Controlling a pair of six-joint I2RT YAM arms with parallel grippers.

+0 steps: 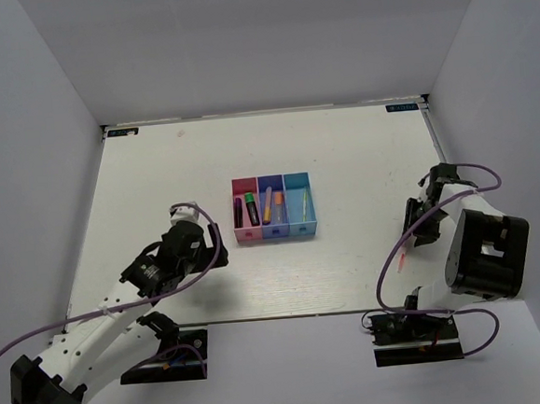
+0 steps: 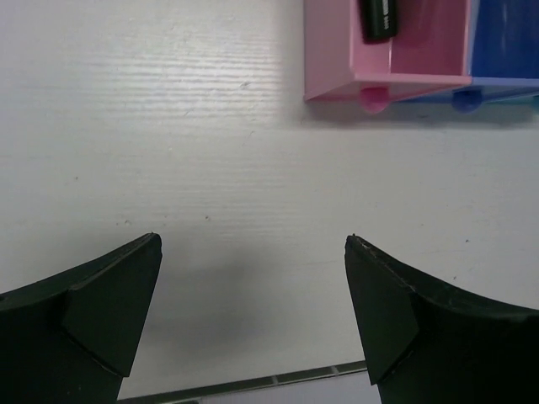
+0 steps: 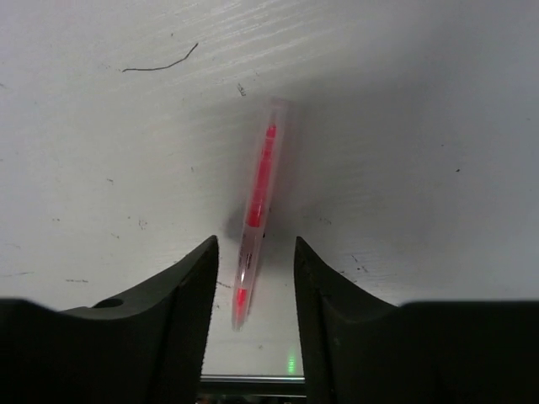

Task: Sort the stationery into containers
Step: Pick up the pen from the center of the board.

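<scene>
White table, left tool wide, right tool narrow astride pink pen, clearest from wrist

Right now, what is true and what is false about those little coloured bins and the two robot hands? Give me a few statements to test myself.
1. The left hand is wide open and holds nothing. True.
2. The pink bin has no markers in it. False: the purple marker and the green-capped marker lie in it.
3. The right hand straddles the pink pen, with a gap on each side. True.
4. The teal bin holds the two orange-tipped highlighters. False: they lie in the blue bin; the teal bin holds the yellow pen.
</scene>
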